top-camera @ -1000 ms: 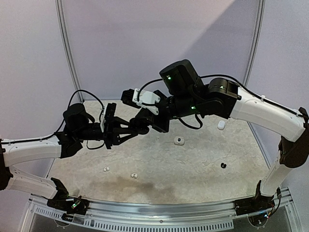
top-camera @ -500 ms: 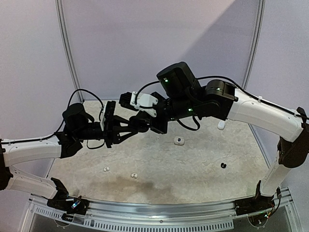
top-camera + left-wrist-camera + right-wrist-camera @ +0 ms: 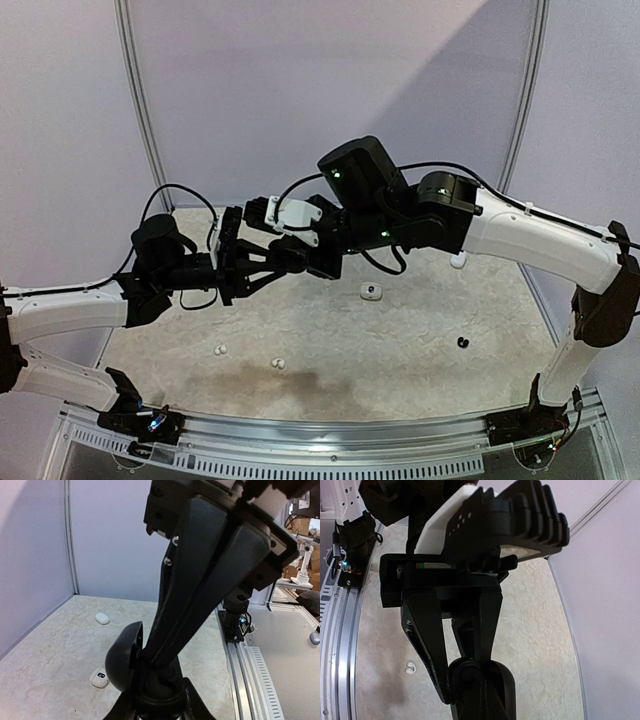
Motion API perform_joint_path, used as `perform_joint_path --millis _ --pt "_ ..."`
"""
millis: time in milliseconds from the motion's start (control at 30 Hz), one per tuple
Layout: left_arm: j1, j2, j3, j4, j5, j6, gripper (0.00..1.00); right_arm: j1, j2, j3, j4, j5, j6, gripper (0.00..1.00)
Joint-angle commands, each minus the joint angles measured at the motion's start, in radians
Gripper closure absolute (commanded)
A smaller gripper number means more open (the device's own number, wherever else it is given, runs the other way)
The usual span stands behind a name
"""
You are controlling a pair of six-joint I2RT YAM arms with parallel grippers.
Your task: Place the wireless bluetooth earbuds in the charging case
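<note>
My left gripper (image 3: 281,263) is shut on the base of an open black charging case (image 3: 124,661), held above the table with its lid tipped to the left. My right gripper (image 3: 298,257) reaches in from the right, its fingers (image 3: 200,585) pressed shut with the tips down inside the case (image 3: 487,680). Black on black hides whether an earbud sits between those tips. Two white earbuds (image 3: 219,350) (image 3: 278,363) lie on the table near the front left. A black earbud (image 3: 461,342) lies at the right.
A closed white case (image 3: 371,291) with a small dark display lies mid-table, showing also in the left wrist view (image 3: 100,678). A closed white case (image 3: 458,259) lies farther back right. Metal rail (image 3: 330,440) runs along the near edge; walls close in behind.
The right arm's wrist and elbow have shifted a little to the left and down. Both grippers stay together at the black case; the left arm has barely moved.
</note>
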Motion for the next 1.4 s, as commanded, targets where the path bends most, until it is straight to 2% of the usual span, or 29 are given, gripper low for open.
perform_joint_path --millis 0,633,900,1167,1367 --pt "0.004 0.000 0.004 0.066 -0.052 -0.019 1.00 0.028 0.010 -0.070 -0.047 -0.034 0.003 0.99" --pt "0.004 -0.009 -0.002 0.059 -0.062 0.021 1.00 0.027 -0.016 -0.103 -0.027 -0.026 0.015 0.87" --pt "0.004 -0.009 -0.004 0.050 -0.065 0.032 1.00 0.027 -0.046 -0.107 -0.049 -0.026 0.008 0.87" --pt "0.004 -0.014 -0.002 0.034 -0.066 0.043 1.00 0.027 -0.043 -0.111 -0.004 -0.027 0.018 0.84" --pt "0.004 -0.010 0.001 0.041 -0.113 0.015 1.00 0.028 -0.046 -0.126 -0.027 -0.055 0.010 0.85"
